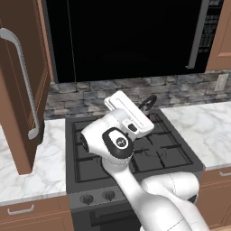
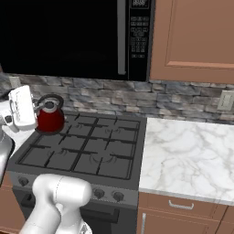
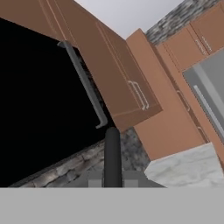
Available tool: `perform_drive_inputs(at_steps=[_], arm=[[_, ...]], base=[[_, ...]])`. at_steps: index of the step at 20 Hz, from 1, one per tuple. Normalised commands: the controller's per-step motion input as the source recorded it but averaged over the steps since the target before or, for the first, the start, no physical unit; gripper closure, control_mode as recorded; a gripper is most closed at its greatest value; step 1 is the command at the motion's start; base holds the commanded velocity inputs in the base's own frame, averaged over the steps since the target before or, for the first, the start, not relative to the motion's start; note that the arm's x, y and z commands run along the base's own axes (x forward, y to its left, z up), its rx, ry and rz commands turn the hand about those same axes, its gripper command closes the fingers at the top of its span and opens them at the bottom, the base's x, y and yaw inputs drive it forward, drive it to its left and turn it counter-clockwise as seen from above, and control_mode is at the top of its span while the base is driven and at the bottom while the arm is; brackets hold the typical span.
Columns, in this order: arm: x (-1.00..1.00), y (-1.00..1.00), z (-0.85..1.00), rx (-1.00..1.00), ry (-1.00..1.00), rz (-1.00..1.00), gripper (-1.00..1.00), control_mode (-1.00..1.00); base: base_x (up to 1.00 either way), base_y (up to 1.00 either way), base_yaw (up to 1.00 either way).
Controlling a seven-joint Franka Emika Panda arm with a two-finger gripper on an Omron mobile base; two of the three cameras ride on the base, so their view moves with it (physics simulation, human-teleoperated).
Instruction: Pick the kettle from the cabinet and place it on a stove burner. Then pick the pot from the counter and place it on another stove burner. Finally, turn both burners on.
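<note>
In the left base view a brown wooden cabinet door point(image 1: 20, 85) with a curved silver handle stands open at the far left, above a white marble table point(image 1: 31, 169) streaked with grey veins. Right of it lies the dark grey stove point(image 1: 131, 149), its square black grates crossing over the burners, with round knobs point(image 1: 97, 197) along the front edge. The white arm bends over the stove, and the black arched handle of the kettle point(image 1: 148, 103) curves up behind the hand at the rear of the stove. Behind runs a rough grey stone backsplash point(image 1: 81, 92) under a glossy black microwave point(image 1: 126, 38).

In the right base view the hand sits at the far left, and the small glossy red kettle point(image 2: 50, 116) with its black knob and arched handle is held in the air, just beside the hand. Smooth marble point(image 2: 187, 151) spreads to the right above brown drawers point(image 2: 183, 212) with silver handles.

In the hand view the fingers point(image 3: 113, 179) are pressed together on the kettle's round black handle bar, which rises between them. Beyond it a long grey microwave handle point(image 3: 83, 83) slants across, with flat brown wall cabinets point(image 3: 131, 78) to its right
</note>
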Motion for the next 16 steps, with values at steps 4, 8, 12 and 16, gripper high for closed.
perform_drive_inputs(at_steps=[4, 8, 12, 16], arm=[[0.49, 0.08, -0.19, 0.0, -0.02, -0.04, 1.0, -1.0], [0.48, 0.08, -0.17, 0.0, -0.02, -0.04, 1.0, -1.0], [0.45, 0.1, -0.17, 0.0, -0.01, -0.04, 1.0, -1.0], [0.47, 0.2, -0.17, 0.0, 0.0, -0.07, 1.0, -1.0]], base=[[0.0, 0.0, 0.0], [0.0, 0.0, 0.0], [0.0, 0.0, 0.0], [0.0, 0.0, 0.0]])
